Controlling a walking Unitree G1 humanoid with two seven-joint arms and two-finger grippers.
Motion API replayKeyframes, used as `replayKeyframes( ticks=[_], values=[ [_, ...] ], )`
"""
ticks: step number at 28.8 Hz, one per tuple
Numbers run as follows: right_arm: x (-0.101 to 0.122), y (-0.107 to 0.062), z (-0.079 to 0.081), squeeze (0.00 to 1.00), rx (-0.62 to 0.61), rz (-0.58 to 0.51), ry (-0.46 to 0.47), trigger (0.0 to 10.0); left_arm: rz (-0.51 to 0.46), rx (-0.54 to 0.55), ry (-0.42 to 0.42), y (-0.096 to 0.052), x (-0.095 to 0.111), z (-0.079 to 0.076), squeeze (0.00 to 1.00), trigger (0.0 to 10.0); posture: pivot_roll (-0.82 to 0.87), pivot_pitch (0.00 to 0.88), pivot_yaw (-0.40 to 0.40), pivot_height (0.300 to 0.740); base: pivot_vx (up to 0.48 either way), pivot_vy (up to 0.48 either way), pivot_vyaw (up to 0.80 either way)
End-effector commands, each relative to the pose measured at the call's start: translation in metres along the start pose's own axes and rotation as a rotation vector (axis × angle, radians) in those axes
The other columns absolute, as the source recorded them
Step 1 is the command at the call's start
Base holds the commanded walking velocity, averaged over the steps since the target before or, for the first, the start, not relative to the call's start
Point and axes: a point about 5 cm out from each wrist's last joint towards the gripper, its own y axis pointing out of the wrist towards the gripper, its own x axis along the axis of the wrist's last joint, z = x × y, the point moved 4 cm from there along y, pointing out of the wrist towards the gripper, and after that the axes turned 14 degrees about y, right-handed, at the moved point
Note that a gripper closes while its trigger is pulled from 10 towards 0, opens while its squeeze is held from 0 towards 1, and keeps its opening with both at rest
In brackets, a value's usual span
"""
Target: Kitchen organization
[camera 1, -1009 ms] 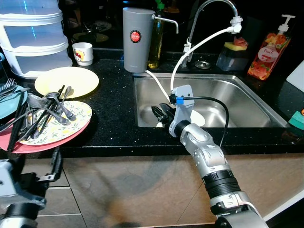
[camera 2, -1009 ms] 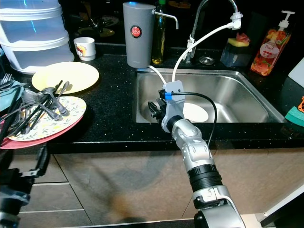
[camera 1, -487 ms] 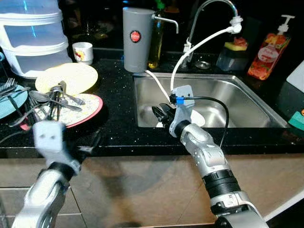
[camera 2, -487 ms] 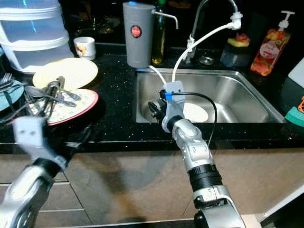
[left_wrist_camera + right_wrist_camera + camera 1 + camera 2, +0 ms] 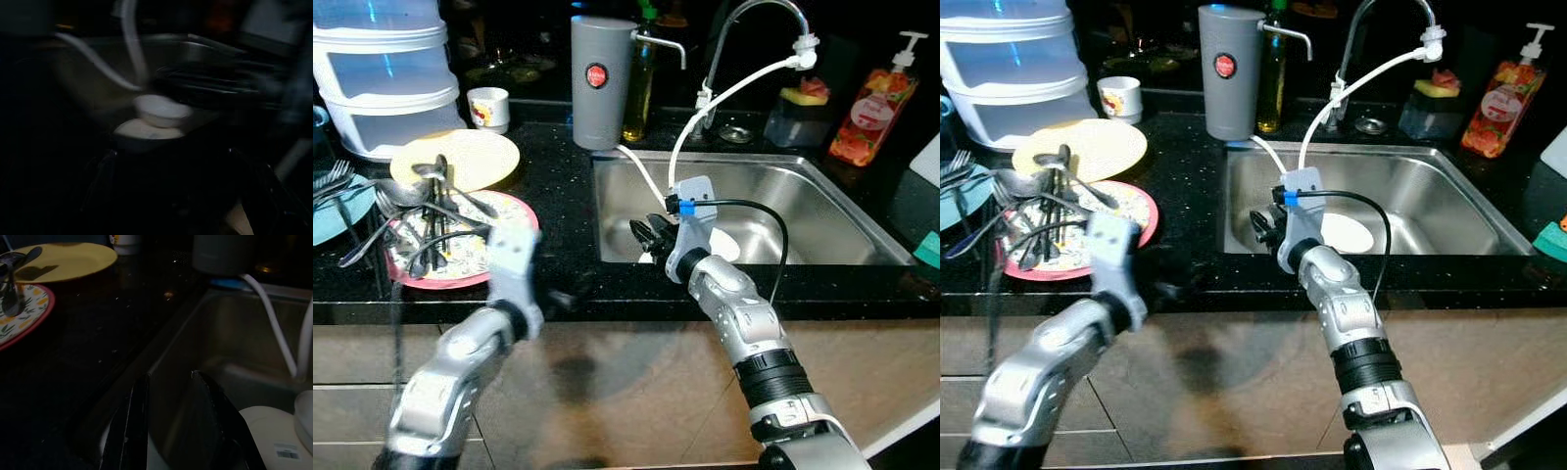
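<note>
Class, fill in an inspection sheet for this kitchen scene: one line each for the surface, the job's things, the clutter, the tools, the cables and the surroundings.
Surface: black speckled countertop around a stainless steel sink.
Job's things: patterned red-rimmed plate heaped with loose metal cutlery; pale yellow plate behind it; white dishes in the sink.
Clutter: grey cylindrical dispenser, small white printed cup, orange soap pump bottle, stacked clear plastic containers.
Tools: right tool open at the sink's left edge; left tool blurred at the counter front.
Cables: black cable on the right arm; white hose running from the tap.
Surroundings: brown cabinet fronts below.
</note>
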Motion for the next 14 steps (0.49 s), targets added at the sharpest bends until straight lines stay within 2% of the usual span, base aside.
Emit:
replayKeyframes(
  ticks=[1, 3, 6, 7, 8, 10, 11, 12, 13, 14],
  values=[
    [0.0, -0.001, -0.004, 0.0, -0.01, 0.008, -0.004, 10.0, -0.023, -0.058, -0.028, 0.005, 0.005, -0.009, 0.0, 10.0, 0.07, 0.073, -0.051, 0.74, 0.0, 0.0, 0.0],
    [0.0, 0.0, -0.004, 0.0, -0.01, 0.006, -0.004, 10.0, -0.086, -0.077, -0.031, 0.012, 0.02, -0.012, 0.0, 10.0, 0.07, 0.073, -0.051, 0.74, 0.0, 0.0, 0.0],
    [0.001, 0.0, -0.003, 0.0, -0.01, 0.004, -0.004, 10.0, -0.147, -0.036, -0.016, 0.016, 0.035, -0.006, 0.0, 10.0, 0.07, 0.074, -0.049, 0.74, 0.0, 0.0, 0.0],
    [0.002, 0.0, -0.003, 0.0, -0.009, 0.003, -0.003, 10.0, -0.181, 0.051, 0.005, 0.017, 0.046, 0.007, 0.0, 10.0, 0.07, 0.076, -0.048, 0.74, 0.0, 0.0, 0.0],
    [0.002, 0.0, -0.003, 0.0, -0.009, 0.003, -0.003, 10.0, -0.181, 0.051, 0.005, 0.017, 0.046, 0.007, 0.0, 10.0, 0.07, 0.076, -0.048, 0.74, 0.0, 0.0, 0.0],
    [0.002, 0.0, -0.003, 0.0, -0.007, 0.001, -0.001, 10.0, -0.214, 0.201, 0.05, 0.014, 0.062, 0.031, 0.0, 10.0, 0.07, 0.076, -0.048, 0.74, 0.0, 0.0, 0.0],
    [0.002, 0.0, -0.002, 0.0, -0.004, 0.0, 0.001, 10.0, -0.211, 0.298, 0.13, 0.009, 0.07, 0.05, 0.0, 10.0, 0.07, 0.077, -0.051, 0.74, 0.0, 0.0, 0.0],
    [0.002, 0.0, -0.002, 0.0, -0.004, 0.0, 0.001, 10.0, -0.211, 0.298, 0.13, 0.009, 0.07, 0.05, 0.0, 10.0, 0.07, 0.077, -0.051, 0.74, 0.0, 0.0, 0.0],
    [0.002, 0.0, -0.001, 0.0, -0.001, 0.0, 0.003, 10.0, -0.206, 0.367, 0.19, 0.004, 0.075, 0.064, 0.0, 10.0, 0.07, 0.078, -0.052, 0.74, 0.0, 0.0, 0.0],
    [0.002, 0.0, -0.001, 0.0, -0.001, 0.0, 0.003, 10.0, -0.206, 0.367, 0.19, 0.004, 0.075, 0.064, 0.0, 10.0, 0.07, 0.078, -0.052, 0.74, 0.0, 0.0, 0.0]
  ],
)
